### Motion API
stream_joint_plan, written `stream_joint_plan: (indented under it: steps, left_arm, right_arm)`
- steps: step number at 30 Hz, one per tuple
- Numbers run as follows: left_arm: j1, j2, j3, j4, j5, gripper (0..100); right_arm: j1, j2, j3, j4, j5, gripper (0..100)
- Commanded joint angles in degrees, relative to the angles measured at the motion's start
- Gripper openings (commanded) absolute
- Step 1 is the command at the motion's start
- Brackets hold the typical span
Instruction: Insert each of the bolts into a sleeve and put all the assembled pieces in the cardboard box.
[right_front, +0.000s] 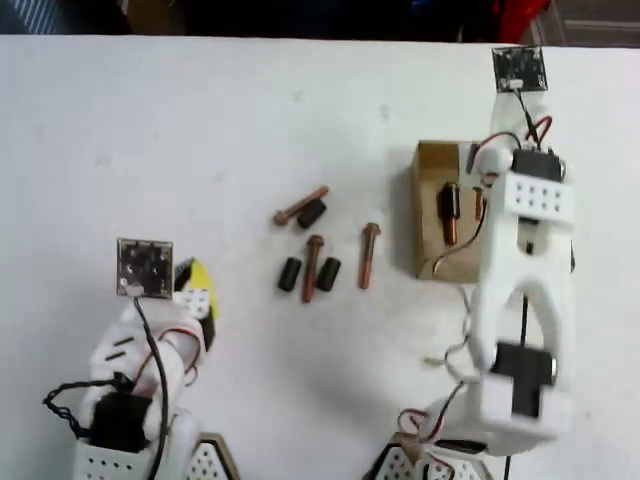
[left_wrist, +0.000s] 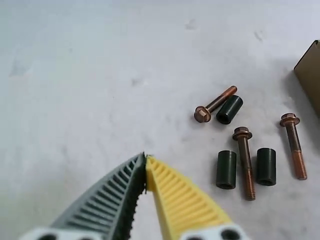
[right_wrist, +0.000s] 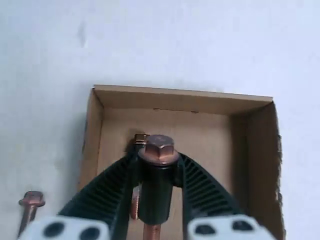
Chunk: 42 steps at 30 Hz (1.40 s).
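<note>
Over the cardboard box (right_wrist: 182, 97) on the right, the right gripper (right_wrist: 157, 161) is clamped on a bolt-and-sleeve piece (right_wrist: 155, 195), head up. I'd guess that's so it drops straight in beside the one finished piece (right_front: 449, 212) lying inside (so two assembled). The left gripper (left_wrist: 145, 165) sits at the near left, claws together and empty, probably parked clear of the parts. Mid-table (right_front: 200, 130) there are three loose bolts (left_wrist: 245, 162) and three loose sleeves (left_wrist: 226, 170).

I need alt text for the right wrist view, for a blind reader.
The right gripper holds a bolt in a black sleeve over the cardboard box. A loose bolt lies on the table beside the box.
</note>
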Motion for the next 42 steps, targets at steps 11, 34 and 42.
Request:
stream_joint_plan:
  steps: [11, 34, 42]
  left_arm:
    - [-0.48, -0.75, 2.9, -0.44, -0.35, 2]
    - [-0.48, -0.75, 2.99, -0.44, -0.53, 2]
    - [-0.48, -0.75, 2.99, -0.44, -0.53, 2]
  right_arm:
    - [1.01, 31.87, -26.9, 3.65, 4.84, 1.7]
    - [-3.3, 42.95, -77.01, 39.16, 4.92, 22.9]
    - [-5.67, 42.51, -89.49, 44.53, 4.57, 22.2]
